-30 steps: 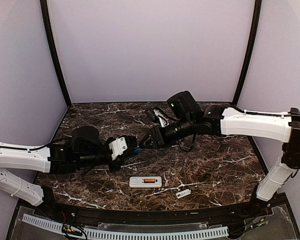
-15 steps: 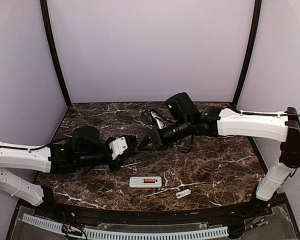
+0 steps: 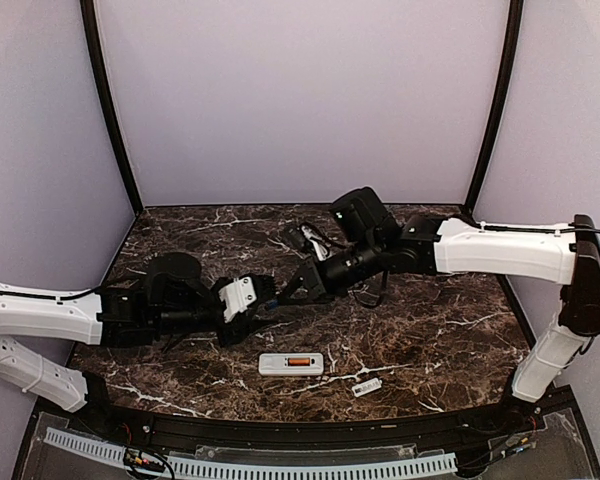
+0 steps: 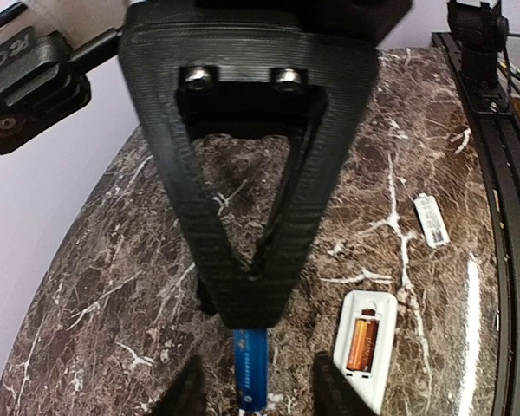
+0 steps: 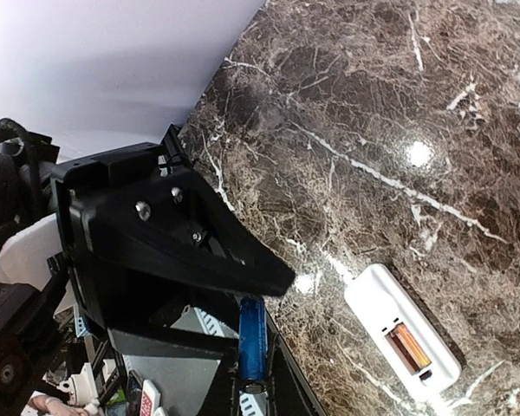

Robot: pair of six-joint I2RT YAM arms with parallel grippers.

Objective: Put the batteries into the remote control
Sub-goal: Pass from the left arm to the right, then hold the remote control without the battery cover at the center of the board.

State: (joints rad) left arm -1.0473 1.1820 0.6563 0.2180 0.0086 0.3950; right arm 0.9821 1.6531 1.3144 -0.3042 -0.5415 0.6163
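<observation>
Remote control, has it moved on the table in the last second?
No. The remote control lies in the same spot near the front edge of the table, with the orange battery in it.

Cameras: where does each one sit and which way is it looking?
Top external: above and behind the robot, looking down at the table; both arms show.
Left wrist: on the left arm, facing the right gripper past its own left gripper.
Right wrist: on the right arm, facing the left gripper.
Both wrist views share the blue battery and remote.
</observation>
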